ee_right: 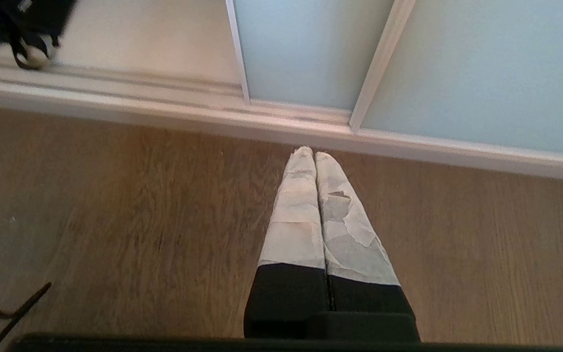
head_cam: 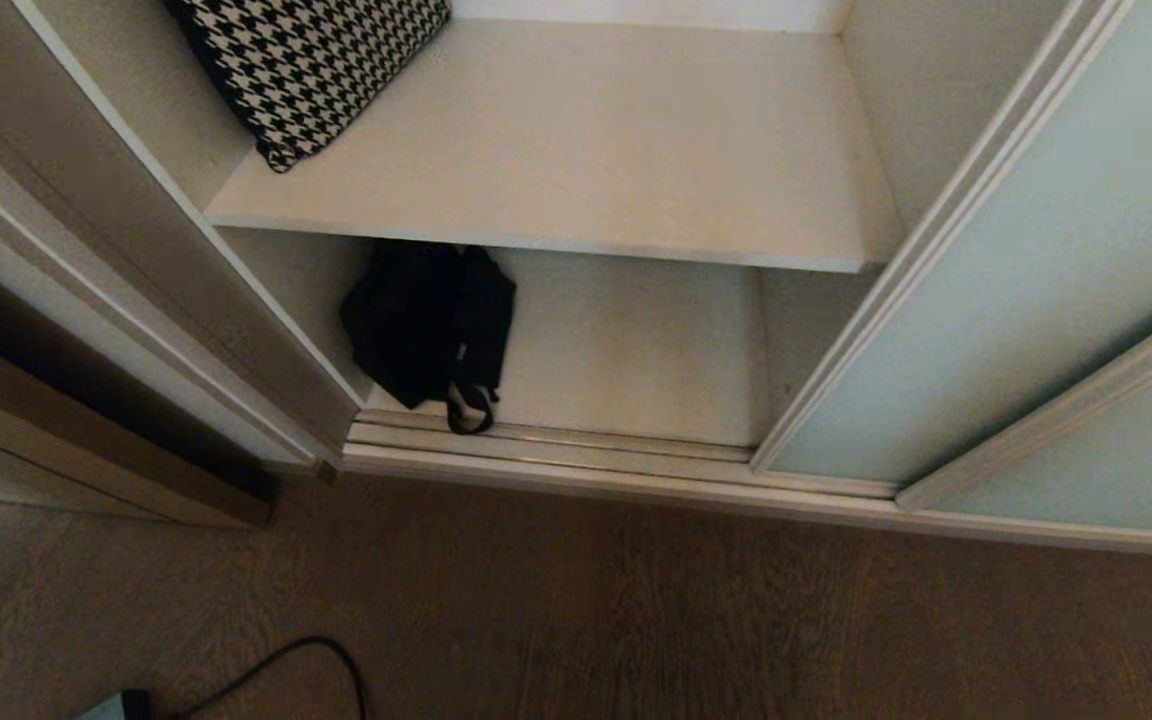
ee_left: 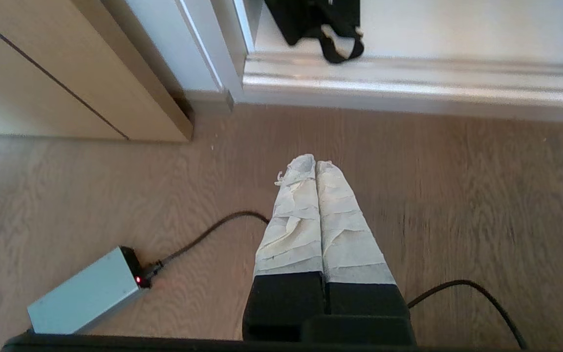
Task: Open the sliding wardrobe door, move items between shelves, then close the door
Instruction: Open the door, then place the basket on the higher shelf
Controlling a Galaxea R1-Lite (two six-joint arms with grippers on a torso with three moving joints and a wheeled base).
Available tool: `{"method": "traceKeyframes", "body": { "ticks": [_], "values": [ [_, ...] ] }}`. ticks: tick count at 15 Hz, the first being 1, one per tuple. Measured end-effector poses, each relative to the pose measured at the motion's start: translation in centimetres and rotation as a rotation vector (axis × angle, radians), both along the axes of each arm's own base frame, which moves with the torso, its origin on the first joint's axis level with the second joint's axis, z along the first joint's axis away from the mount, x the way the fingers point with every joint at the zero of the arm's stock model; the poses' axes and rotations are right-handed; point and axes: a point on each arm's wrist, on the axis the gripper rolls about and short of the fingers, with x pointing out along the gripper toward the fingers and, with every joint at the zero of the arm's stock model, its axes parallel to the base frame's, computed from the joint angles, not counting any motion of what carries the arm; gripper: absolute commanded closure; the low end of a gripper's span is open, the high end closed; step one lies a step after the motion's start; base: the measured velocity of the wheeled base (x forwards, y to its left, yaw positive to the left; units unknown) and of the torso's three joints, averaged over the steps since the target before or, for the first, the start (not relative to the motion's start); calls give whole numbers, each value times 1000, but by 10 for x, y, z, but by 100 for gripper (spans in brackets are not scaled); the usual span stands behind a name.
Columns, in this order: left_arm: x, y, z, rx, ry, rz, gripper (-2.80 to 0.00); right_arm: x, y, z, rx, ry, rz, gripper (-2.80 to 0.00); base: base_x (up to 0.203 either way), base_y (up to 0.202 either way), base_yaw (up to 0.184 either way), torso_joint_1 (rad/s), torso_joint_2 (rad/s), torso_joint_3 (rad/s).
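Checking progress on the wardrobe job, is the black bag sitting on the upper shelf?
No, the black bag lies on the bottom board under the upper shelf, which holds only a houndstooth cushion.

The black bag (head_cam: 424, 325) slumps on the bottom shelf (head_cam: 636, 350) (door (head_cam: 1036, 300) slid right), strap overhanging the track (head_cam: 556, 440).

The left tool (ee_left: 315, 164) has two long tapered fingers (ee_left: 295, 220) wrapped in off-white tape, wrinkled and layered in bands (a small frayed scrap sticks out near one tip). Below the wrapping each finger turns into a plain black block. The right tool (ee_right: 314, 152) is built alike: pale taped fingers (ee_right: 297, 220), the tape patchy and peeling in places, over black bases.
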Motion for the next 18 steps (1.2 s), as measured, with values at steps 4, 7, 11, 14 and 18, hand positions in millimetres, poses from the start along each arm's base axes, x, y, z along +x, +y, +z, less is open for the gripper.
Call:
{"method": "traceKeyframes", "body": {
  "ticks": [4,7,11,14,18],
  "values": [
    [0,0,0,3,1,-2,0,0,0,0,0,0,0,0,0,0,0,1,4,-196],
    [0,0,0,3,1,0,0,0,0,0,0,0,0,0,0,0,0,3,2,-202],
    [0,0,0,1,1,0,0,0,0,0,0,0,0,0,0,0,0,1,3,-195],
    [0,0,0,1,1,-1,0,0,0,0,0,0,0,0,0,0,0,1,0,-199],
    [0,0,0,-1,2,0,0,0,0,0,0,0,0,0,0,0,0,1,1,-201]
  ]
}}
